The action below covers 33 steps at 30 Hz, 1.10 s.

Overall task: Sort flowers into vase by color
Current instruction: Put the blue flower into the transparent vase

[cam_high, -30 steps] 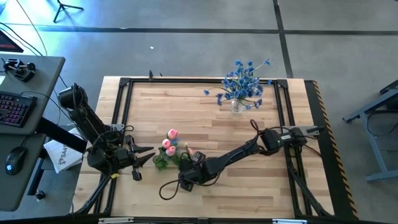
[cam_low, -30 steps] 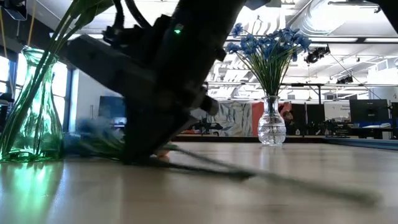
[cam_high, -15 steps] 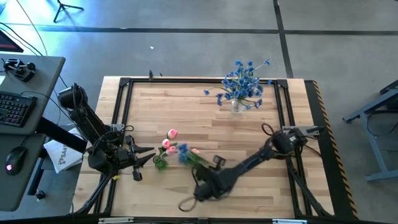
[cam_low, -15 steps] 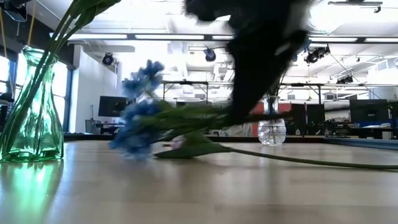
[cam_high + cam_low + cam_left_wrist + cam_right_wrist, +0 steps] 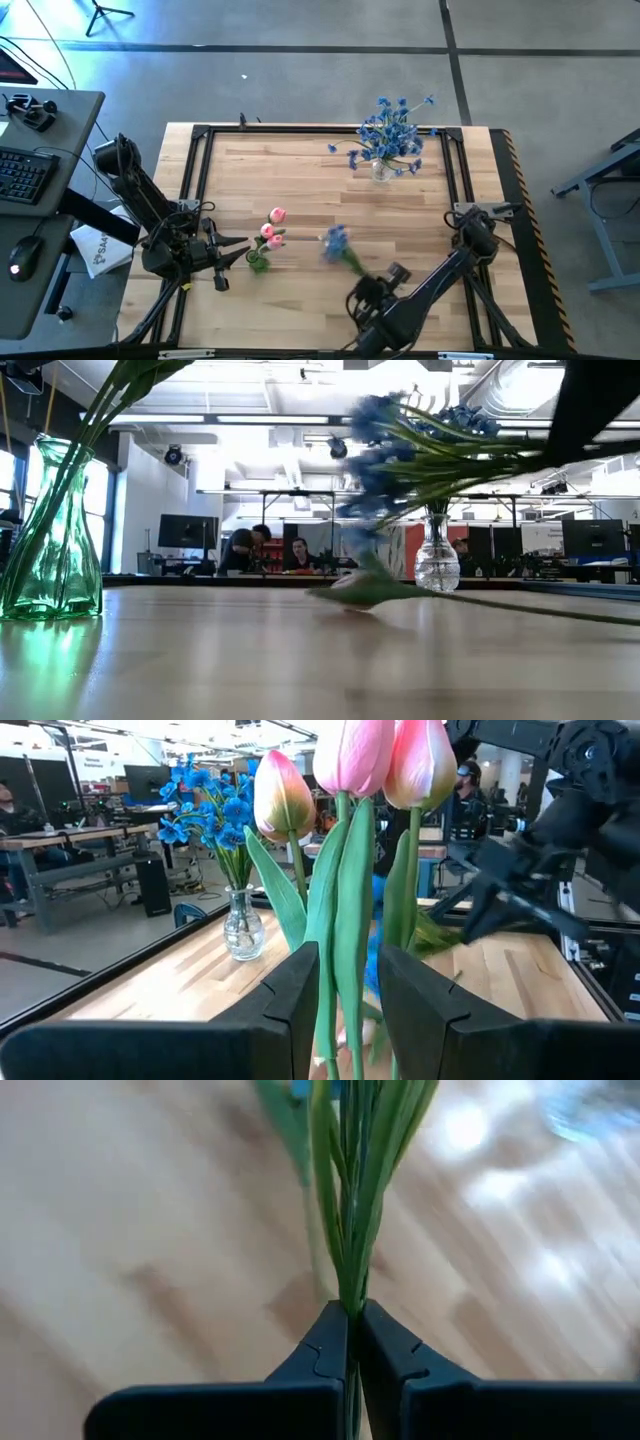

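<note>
In the high view the right gripper [image 5: 372, 297] is near the front edge of the tabletop [image 5: 300, 165], and it carries a blue spray [image 5: 336, 240] whose blossoms point toward the middle of the table, while the left gripper [image 5: 238, 250] waits at the left side beside the green vase [image 5: 258, 262] with the pink tulips [image 5: 271, 229]. At the far edge stands the clear vase [image 5: 381, 170] already filled with blue flowers [image 5: 392, 128]. In the low view the carried spray [image 5: 385, 455] is lifted off the wood, with a loose leaf or stem below it near the surface (the motion blurs it, so I cannot tell if it touches); the green vase [image 5: 52, 530] is at the left and the clear vase [image 5: 437, 558] is far behind. In the left wrist view the left fingers [image 5: 300, 990] stand a little apart around the tulip stems [image 5: 345, 920]; I cannot tell whether they truly press the stems. In the right wrist view the right fingers [image 5: 328, 1340] are pressed together and pinch a bundle of thin green stems [image 5: 355, 1190]. I judge that the step in hand is the transport of a blue spray after the pick. The next move calls for carrying it across to the clear vase, turning the stems downward, and lowering them into the narrow neck without pushing the vase over.
</note>
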Each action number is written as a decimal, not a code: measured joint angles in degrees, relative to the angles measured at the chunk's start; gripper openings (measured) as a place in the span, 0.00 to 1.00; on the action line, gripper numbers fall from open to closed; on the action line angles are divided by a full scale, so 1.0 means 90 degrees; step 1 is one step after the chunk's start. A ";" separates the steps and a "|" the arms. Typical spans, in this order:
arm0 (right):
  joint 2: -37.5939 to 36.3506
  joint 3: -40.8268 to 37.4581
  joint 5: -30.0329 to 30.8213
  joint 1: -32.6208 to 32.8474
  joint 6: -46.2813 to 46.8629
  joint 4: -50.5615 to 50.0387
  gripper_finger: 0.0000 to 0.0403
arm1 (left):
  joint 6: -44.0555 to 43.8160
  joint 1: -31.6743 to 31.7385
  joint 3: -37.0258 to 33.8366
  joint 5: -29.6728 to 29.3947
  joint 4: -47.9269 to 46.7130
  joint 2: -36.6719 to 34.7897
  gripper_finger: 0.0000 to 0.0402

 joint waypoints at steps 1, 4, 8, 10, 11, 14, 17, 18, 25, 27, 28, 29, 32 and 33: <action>-0.0024 -0.0128 -0.0017 -0.0004 0.0233 -0.0095 0.00 | -0.0001 0.0000 0.0000 -0.0001 -0.0007 0.0000 0.23; -0.0346 -0.0912 -0.0052 -0.0010 0.0312 0.0344 0.00 | -0.0072 0.0000 0.0000 0.0004 -0.0085 0.0002 0.23; -0.1290 -0.2313 0.0235 -0.0010 -0.0322 0.2245 0.00 | -0.0386 -0.0002 0.0002 0.0028 -0.0488 0.0002 0.23; -0.1887 -0.3064 0.0556 -0.0010 -0.0534 0.3226 0.00 | -0.0610 -0.0002 0.0002 0.0041 -0.0741 0.0002 0.23; -0.2180 -0.3405 0.0706 -0.0013 -0.0699 0.3744 0.00 | -0.0721 -0.0002 0.0002 0.0045 -0.0842 0.0002 0.23; -0.2993 -0.4290 0.1107 -0.0077 -0.1370 0.5183 0.00 | -0.0994 -0.0002 0.0002 0.0054 -0.1093 0.0002 0.23; -0.3698 -0.4887 0.1292 -0.0149 -0.1507 0.5558 0.00 | -0.1144 -0.0002 0.0002 0.0052 -0.1175 0.0002 0.23; -0.3922 -0.5044 0.1303 -0.0185 -0.1319 0.5417 0.00 | -0.1149 -0.0002 0.0002 0.0050 -0.1177 0.0002 0.23; -0.4748 -0.6522 0.0769 -0.0576 0.0198 0.4783 0.00 | -0.1289 -0.0005 0.0002 0.0052 -0.1183 0.0002 0.23; -0.4715 -0.7037 0.0472 -0.0732 0.0300 0.5467 0.00 | -0.1368 -0.0039 0.0002 0.0050 -0.1185 0.0002 0.23; -0.4653 -0.7269 0.0367 -0.0803 0.0223 0.6011 0.00 | -0.1405 -0.0066 0.0002 0.0050 -0.1187 0.0002 0.23; -0.4563 -0.7461 0.0319 -0.0873 0.0022 0.6645 0.00 | -0.1441 -0.0091 0.0002 0.0050 -0.1185 0.0002 0.23; -0.4119 -0.7768 0.0251 -0.1126 -0.0759 0.8594 0.00 | -0.1498 -0.0156 0.0002 0.0050 -0.1185 0.0002 0.23; -0.3895 -0.7771 0.0216 -0.1244 -0.0962 0.9061 0.00 | -0.1501 -0.0173 0.0002 0.0050 -0.1183 0.0002 0.23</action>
